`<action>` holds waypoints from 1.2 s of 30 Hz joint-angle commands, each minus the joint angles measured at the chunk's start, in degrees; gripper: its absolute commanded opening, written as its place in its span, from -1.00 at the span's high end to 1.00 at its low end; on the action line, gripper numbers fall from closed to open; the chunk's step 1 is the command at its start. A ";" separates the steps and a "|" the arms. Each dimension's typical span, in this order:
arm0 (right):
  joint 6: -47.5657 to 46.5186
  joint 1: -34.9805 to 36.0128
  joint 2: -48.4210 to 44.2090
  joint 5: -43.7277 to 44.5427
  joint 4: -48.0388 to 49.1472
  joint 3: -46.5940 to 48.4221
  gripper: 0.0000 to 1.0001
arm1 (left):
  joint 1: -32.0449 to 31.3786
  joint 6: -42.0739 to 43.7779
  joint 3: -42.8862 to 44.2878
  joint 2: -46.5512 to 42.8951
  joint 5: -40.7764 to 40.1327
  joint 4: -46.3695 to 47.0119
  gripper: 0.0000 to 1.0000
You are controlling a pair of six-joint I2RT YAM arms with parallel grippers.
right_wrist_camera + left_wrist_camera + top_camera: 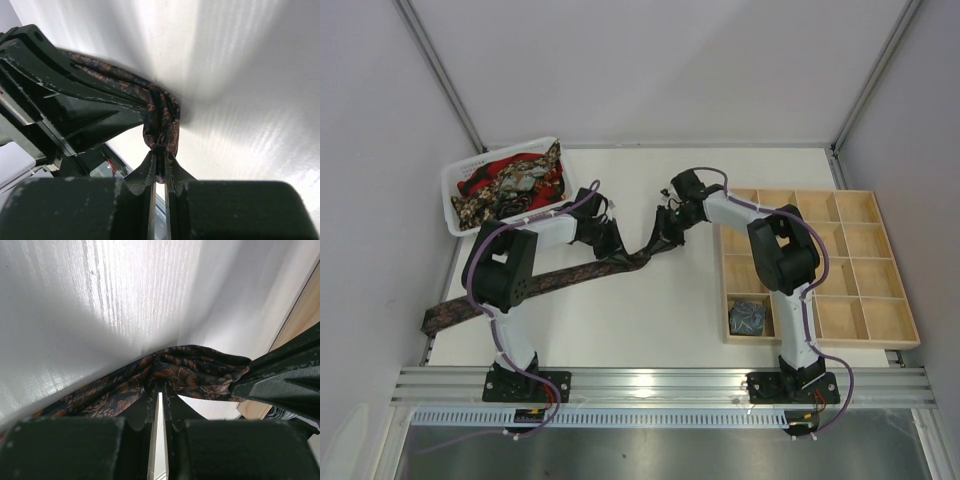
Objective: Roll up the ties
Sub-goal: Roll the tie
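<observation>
Near the middle of the counter point(650, 312), both grippers are clenching the brown tie point(448, 314). The left gripper point(613, 252) is pinning it so the right gripper point(666, 234), gripping the doubled-over tip, can seemingly start the coil. The tail is trailing toward the left edge.

Robot test cell, laboratory type: white table point(650, 320), plain white enclosure walls point(660, 70), aluminium mounting rail point(660, 382) along the near edge.

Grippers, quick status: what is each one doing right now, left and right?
Left gripper: closed, pinching the dark brown patterned tie.
Right gripper: closed on the same tie, at a bunched part of it.
</observation>
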 commanded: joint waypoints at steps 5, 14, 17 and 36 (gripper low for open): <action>-0.98 -1.26 -3.79 -0.90 0.26 -1.52 1.00 | -0.10 1.56 1.98 -1.87 -2.23 -1.09 0.77; -0.89 -1.26 -3.97 -1.69 0.96 -2.41 1.00 | -0.18 0.95 2.86 -0.64 -1.27 -1.09 0.75; -1.16 -1.09 -3.71 -1.69 0.35 -1.53 1.00 | -0.36 0.60 2.60 -0.21 -0.83 -0.30 0.75; 0.16 4.00 1.21 -1.87 -2.11 6.65 1.00 | -2.38 0.24 0.22 -0.56 -1.62 -0.47 0.77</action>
